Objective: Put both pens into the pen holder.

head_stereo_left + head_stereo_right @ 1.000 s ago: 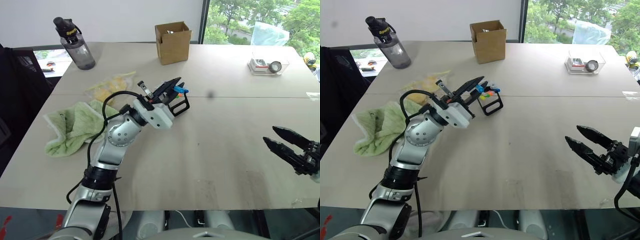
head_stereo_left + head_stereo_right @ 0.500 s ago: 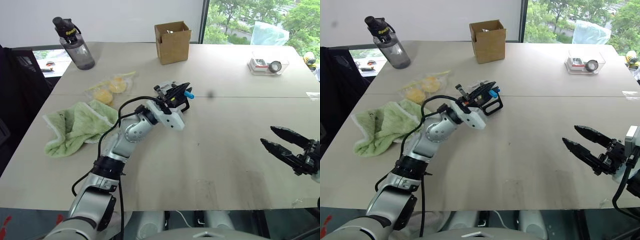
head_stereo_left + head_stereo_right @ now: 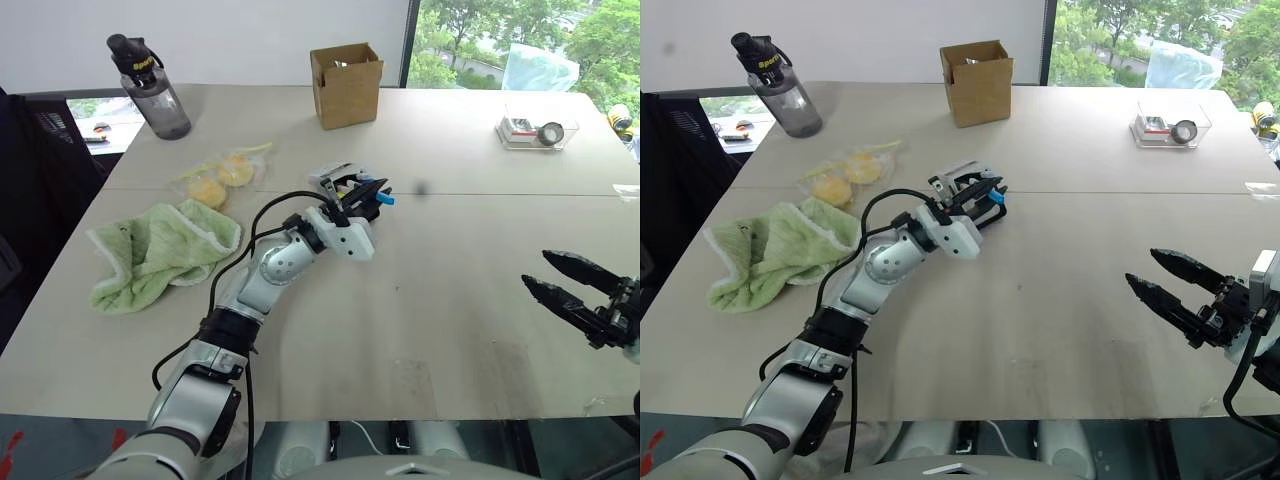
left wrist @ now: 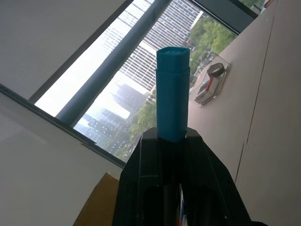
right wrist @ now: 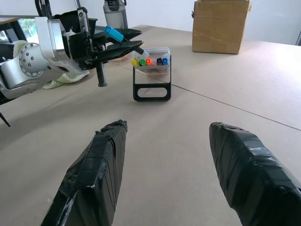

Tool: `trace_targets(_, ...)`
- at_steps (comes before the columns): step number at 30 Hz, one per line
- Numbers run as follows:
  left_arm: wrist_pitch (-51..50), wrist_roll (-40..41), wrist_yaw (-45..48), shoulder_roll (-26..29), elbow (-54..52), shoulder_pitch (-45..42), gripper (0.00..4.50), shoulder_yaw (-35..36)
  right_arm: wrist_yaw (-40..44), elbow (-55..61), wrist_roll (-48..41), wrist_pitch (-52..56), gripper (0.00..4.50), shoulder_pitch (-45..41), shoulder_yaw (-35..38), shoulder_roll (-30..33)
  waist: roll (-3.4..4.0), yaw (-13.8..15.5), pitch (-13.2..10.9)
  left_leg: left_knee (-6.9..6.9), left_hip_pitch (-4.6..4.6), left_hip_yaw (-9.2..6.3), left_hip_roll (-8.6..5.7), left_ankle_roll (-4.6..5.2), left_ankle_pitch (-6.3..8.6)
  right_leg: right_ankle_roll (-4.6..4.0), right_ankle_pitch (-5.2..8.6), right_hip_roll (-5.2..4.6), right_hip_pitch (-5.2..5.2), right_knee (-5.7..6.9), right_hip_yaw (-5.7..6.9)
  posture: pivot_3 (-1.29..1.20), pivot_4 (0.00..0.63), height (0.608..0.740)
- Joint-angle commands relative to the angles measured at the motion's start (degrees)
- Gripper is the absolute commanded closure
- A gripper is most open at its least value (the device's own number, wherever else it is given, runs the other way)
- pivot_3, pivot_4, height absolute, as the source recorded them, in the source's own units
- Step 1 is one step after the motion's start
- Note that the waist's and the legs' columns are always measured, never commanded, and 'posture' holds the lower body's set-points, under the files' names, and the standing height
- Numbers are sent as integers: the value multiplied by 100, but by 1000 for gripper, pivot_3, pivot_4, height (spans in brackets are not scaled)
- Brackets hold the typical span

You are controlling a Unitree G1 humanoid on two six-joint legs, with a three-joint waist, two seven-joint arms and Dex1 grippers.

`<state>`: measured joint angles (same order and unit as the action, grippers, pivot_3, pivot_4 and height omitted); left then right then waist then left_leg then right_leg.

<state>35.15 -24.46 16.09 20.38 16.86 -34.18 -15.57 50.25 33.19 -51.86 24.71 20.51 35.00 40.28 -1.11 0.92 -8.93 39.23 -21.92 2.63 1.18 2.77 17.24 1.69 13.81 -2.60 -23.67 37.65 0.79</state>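
My left gripper (image 3: pixel 368 192) is shut on a slim pen with a blue cap (image 5: pixel 114 34). The pen is tilted, and its lower end reaches the clear top of the pen holder (image 5: pixel 151 68). This holder is a small black loop frame with yellow, green, orange and blue bits showing in its clear part, and it stands mid-table, partly hidden behind the left gripper. In the left wrist view the blue cap (image 4: pixel 172 94) sticks out past the shut fingers. My right gripper (image 3: pixel 565 280) hovers open and empty over the table's right side, far from the holder.
A brown cardboard box (image 3: pixel 346 84) stands at the back centre and a dark water bottle (image 3: pixel 150 88) at the back left. A green towel (image 3: pixel 160 252) and a bag of yellow items (image 3: pixel 222 172) lie on the left. A clear container (image 3: pixel 537 130) sits at the back right.
The left arm stretched forward and sank, carrying the pen from above the holder down onto its top. The right gripper stayed put.
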Motion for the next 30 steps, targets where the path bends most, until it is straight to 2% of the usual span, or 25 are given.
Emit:
trace_targets(1,63,95,-87,-10,104,-179,4500,57,-55,221,-14,-127,1532,21,245,3,0,0,0,0,1,0,0,0,0,0,0,0,0,1,0,0,150,736)
trace_targets(7,-75,55,-229,-48,627,-459,4500,92,-103,265,5,-157,1532,56,222,-13,0,0,0,2,1,0,-1,0,0,0,0,2,0,3,1,0,150,736)
trace_targets(9,-81,51,-264,-61,753,-553,3506,80,-111,269,8,-162,1466,52,210,-12,0,-1,0,3,0,0,-2,0,0,1,0,3,0,3,1,0,150,736)
trace_targets(12,-94,51,-318,-70,829,-610,2502,92,-114,270,22,-172,1466,52,197,-18,-1,-1,0,3,0,0,-2,0,0,1,0,21,0,2,1,0,150,736)
trace_targets(13,-112,43,-349,-71,843,-620,1833,102,-114,271,28,-176,1466,54,190,-23,0,-1,0,3,-1,0,-2,0,0,1,0,23,0,2,0,0,150,736)
trace_targets(15,-155,25,-407,-67,863,-643,806,123,-115,274,45,-183,1466,53,162,-34,0,-1,0,3,-1,0,-2,0,0,1,0,23,0,2,0,0,150,736)
trace_targets(16,-171,26,-420,-67,864,-650,568,130,-115,274,49,-184,1466,51,151,-37,0,-1,0,3,-1,-1,-2,0,0,1,0,23,0,2,0,0,150,736)
trace_targets(17,-189,59,-405,-70,851,-649,568,140,-116,271,58,-186,1466,48,135,-42,0,0,0,3,-1,-1,-2,0,0,1,0,19,0,3,0,0,150,736)
trace_targets(18,-205,101,-384,-72,825,-642,115,142,-110,264,71,-192,1466,49,121,-49,0,-1,0,4,1,0,-2,0,0,1,0,12,0,5,-1,0,150,736)
trace_targets(21,-229,425,-132,-81,654,-540,115,164,-58,214,191,-233,1466,99,41,-77,0,-3,0,4,1,0,-2,0,0,1,0,12,0,6,-1,0,150,736)
trace_targets(24,-439,1501,560,-123,122,-123,115,287,78,44,508,-506,1466,124,-142,-205,1,-9,1,3,1,0,-1,-1,-1,1,0,3,0,6,-1,0,150,736)
trace_targets(27,-1201,2705,1422,-3,-810,543,115,383,3,-173,623,-701,1466,-103,-253,-397,3,-38,1,4,3,2,4,-4,-2,0,0,-1,-1,7,-2,0,150,736)
trace_targets(30,-2423,3733,1839,230,-1941,1283,115,603,232,-476,1149,-999,1466,-102,-506,-370,5,-41,1,5,9,5,4,-10,-6,0,0,-4,-1,16,-5,0,150,736)
